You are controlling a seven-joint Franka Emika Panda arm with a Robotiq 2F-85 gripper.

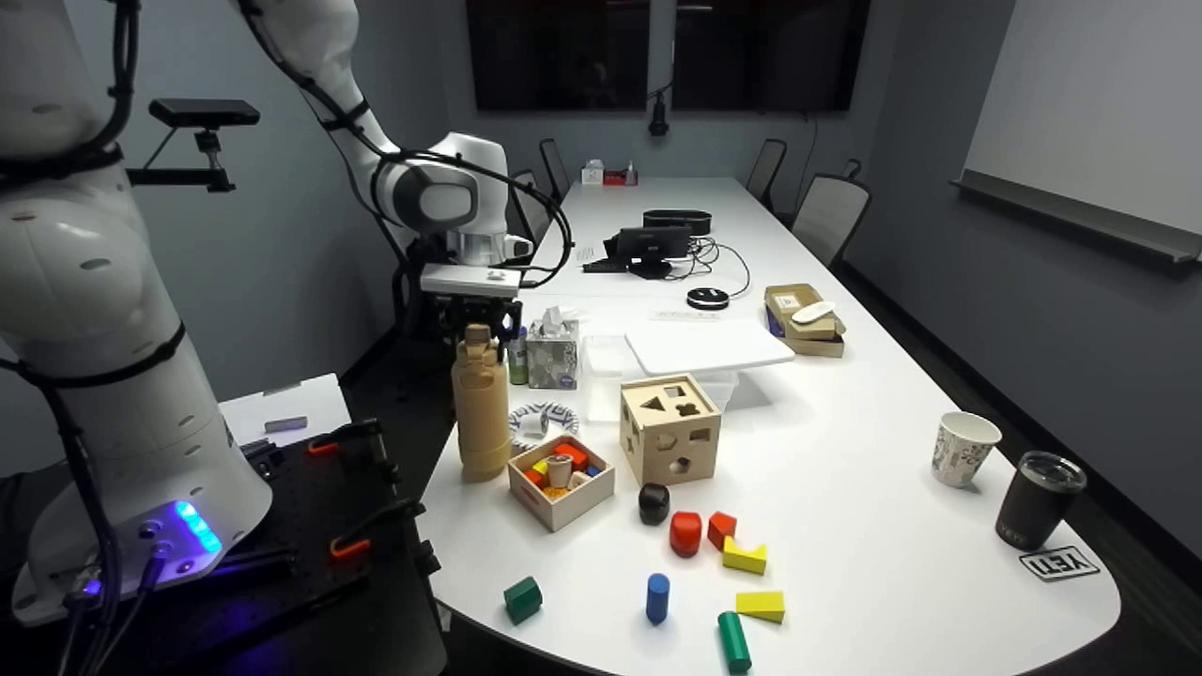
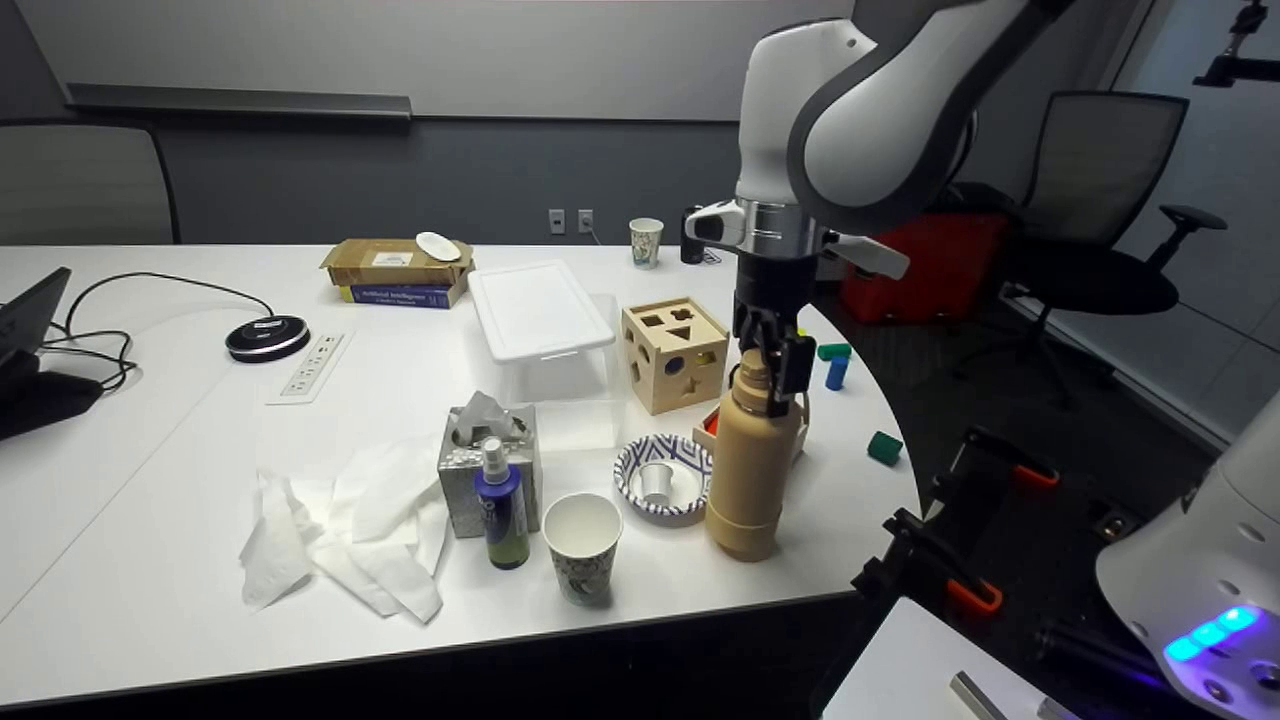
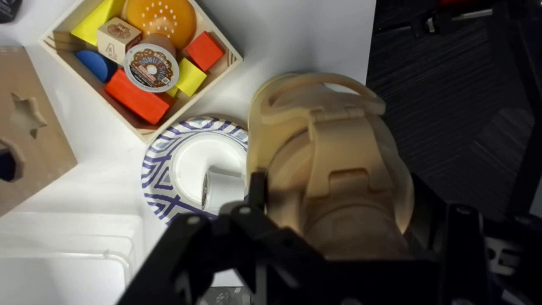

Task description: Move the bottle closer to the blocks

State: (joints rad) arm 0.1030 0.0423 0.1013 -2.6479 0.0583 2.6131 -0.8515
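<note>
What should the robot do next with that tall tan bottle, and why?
Probably squeeze the gripper snugly on the bottle before moving it toward the loose blocks, which lie apart: the fingers flank its top, but whether they grip is unclear.

White Tabletop (image 2: 150, 590) Bore Small Items

In an exterior view, a patterned cup (image 2: 583, 550) and tissue box (image 2: 462, 495) stood near the front edge, another cup (image 2: 646, 243) by the far edge; a black tumbler (image 1: 1038, 505) stood near a rounded corner.
</note>
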